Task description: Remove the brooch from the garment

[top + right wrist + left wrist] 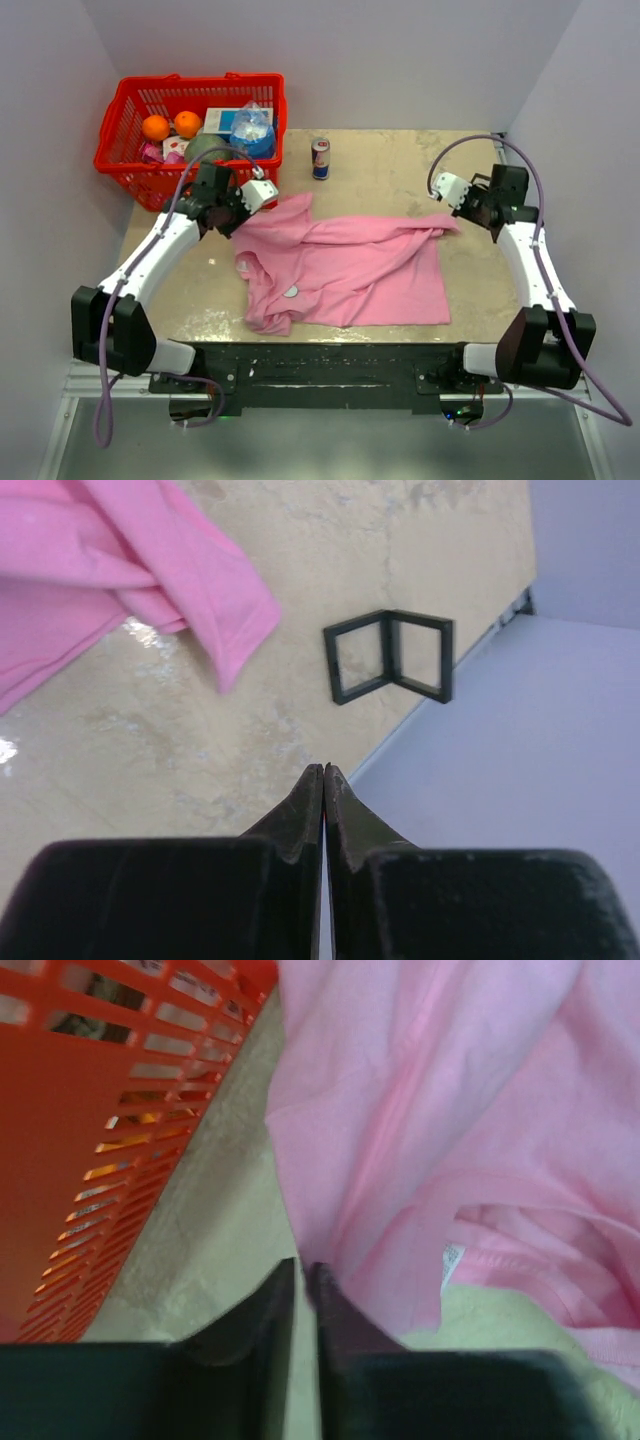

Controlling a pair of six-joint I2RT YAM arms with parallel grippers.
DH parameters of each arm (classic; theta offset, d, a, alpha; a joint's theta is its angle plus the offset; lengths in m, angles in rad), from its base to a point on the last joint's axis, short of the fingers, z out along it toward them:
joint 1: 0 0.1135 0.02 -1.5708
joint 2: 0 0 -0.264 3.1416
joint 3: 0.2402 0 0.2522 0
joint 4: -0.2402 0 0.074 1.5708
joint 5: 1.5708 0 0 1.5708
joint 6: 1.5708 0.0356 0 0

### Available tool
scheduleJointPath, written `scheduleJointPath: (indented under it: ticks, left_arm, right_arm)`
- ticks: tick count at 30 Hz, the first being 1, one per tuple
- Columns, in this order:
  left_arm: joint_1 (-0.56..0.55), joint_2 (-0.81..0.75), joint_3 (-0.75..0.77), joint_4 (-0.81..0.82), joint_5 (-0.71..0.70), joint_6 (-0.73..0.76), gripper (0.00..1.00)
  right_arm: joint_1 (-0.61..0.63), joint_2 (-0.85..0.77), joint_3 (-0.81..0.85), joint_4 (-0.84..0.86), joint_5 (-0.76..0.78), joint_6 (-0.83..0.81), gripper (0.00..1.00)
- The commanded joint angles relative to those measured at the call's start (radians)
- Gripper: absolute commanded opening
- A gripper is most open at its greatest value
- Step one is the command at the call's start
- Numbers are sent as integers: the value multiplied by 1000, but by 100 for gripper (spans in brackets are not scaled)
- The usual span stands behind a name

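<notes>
The pink garment lies spread and wrinkled on the table's middle. The brooch, a tiny whitish disc, sits on its lower left part, near the collar. My left gripper is at the garment's upper left edge. In the left wrist view its fingertips stand almost together at the cloth's edge, and no cloth shows between them. My right gripper is shut and empty above bare table, just right of the sleeve end. The brooch is out of both wrist views.
A red basket with oranges and packets stands at the back left, close behind my left gripper. A drink can stands behind the garment. A small black frame of two open squares joined at an angle sits by the right wall.
</notes>
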Motion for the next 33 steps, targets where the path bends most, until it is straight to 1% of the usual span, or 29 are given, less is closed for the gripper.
scheduleJointPath:
  ticks: [1, 2, 3, 4, 5, 6, 7, 10, 12, 14, 16, 17, 20, 23, 24, 26, 28, 33]
  left_arm:
    - [2, 15, -52, -6, 11, 66, 34]
    - [0, 24, -30, -1, 31, 45, 55]
    - [-1, 33, 28, 11, 57, 27, 64]
    - [-10, 55, 60, 25, 104, 8, 68]
    - [-23, 70, 92, 54, 117, -22, 74]
    - [-38, 88, 144, 74, 114, -36, 76]
    - [-73, 136, 169, 86, 95, -44, 76]
    - [-118, 240, 240, 112, 49, -81, 77]
    - [-119, 289, 257, 134, 45, -130, 77]
    - [-119, 345, 255, 128, 55, -147, 76]
    - [-119, 378, 243, 135, 61, -155, 76]
    - [-119, 388, 235, 145, 61, -158, 76]
    - [-119, 417, 246, 166, 61, -171, 76]
    - [-127, 447, 270, 166, 40, -174, 76]
    - [-129, 452, 272, 166, 26, -173, 76]
    - [-135, 455, 267, 166, 6, -164, 75]
    - [-135, 446, 261, 160, -6, -159, 74]
    - [-125, 376, 197, 100, -15, -112, 74]
  right_arm:
    - [-6, 58, -64, 12, -36, 50, 13]
    - [-7, 81, -32, 15, -38, 87, 22]
    - [-6, 117, -13, 18, -41, 108, 37]
    - [-7, 138, 8, 16, -43, 124, 42]
    - [-6, 155, 46, 13, -43, 139, 47]
    - [-7, 169, 60, 15, -44, 145, 60]
    - [-6, 196, 69, 36, -46, 153, 60]
    - [-4, 256, 102, 51, -76, 160, 61]
    - [-3, 296, 138, 38, -104, 148, 62]
    - [-3, 348, 174, -23, -119, 83, 62]
    - [-3, 362, 179, -56, -112, 27, 62]
    - [-3, 365, 168, -57, -102, -32, 62]
    - [-4, 370, 140, -73, -67, -120, 63]
    - [-6, 384, 136, -100, -49, -152, 63]
    - [-6, 393, 133, -103, -47, -155, 63]
    - [-4, 396, 107, -36, -21, -133, 63]
    - [-3, 410, 94, -5, -9, -137, 62]
    - [-4, 447, 111, -19, -9, -151, 59]
